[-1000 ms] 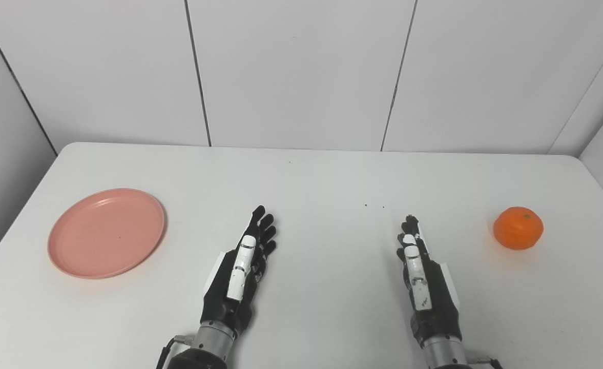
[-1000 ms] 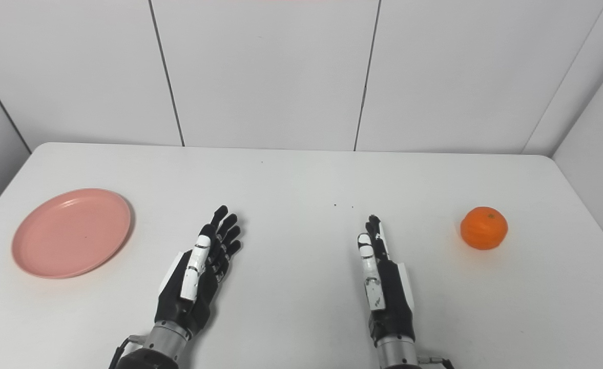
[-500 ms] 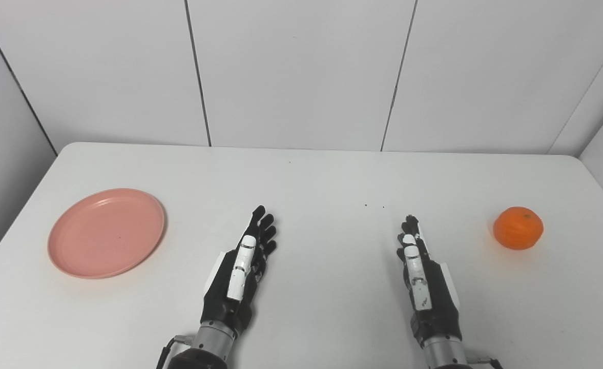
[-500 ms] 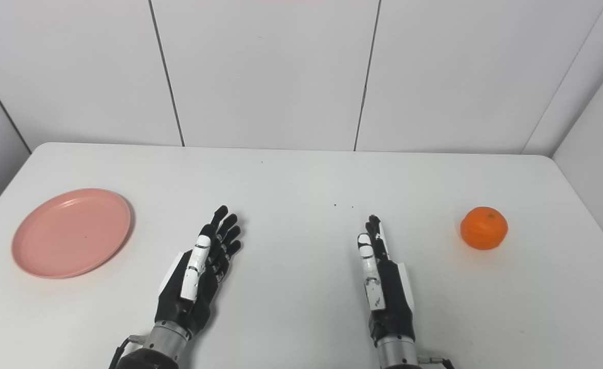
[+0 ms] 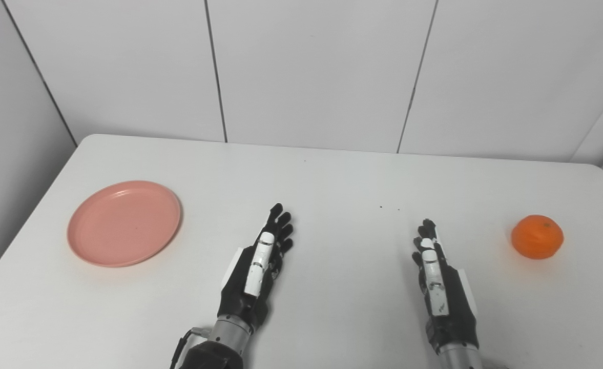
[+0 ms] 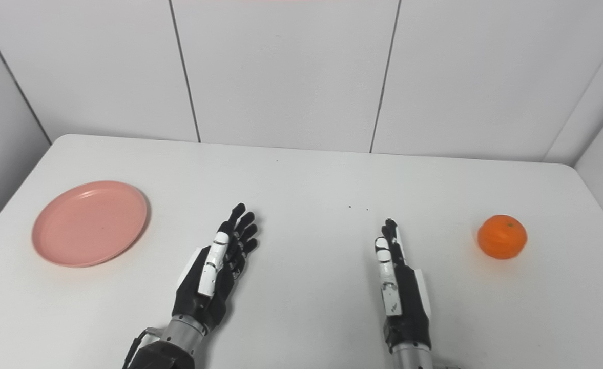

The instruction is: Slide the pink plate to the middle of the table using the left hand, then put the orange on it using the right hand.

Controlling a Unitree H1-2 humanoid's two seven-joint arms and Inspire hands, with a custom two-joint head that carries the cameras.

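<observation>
Both hands, left hand (image 5: 256,269) and right hand (image 5: 440,289), lie released low in frame; the left should reach the plate (image 5: 124,223) at mid-left and push its outer rim gently rightward.

Plain white worktop (image 5: 332,174); round flat salmon-pink plate (image 5: 124,223); bright orange round fruit (image 5: 537,237); both robot hands black with white panels; pale grey wall panels (image 5: 311,72).

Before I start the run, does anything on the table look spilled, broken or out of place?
Nothing stands out. The plate lies flat and bare at the left, the orange sits whole at the right, and the left hand and right hand are open between them.
</observation>
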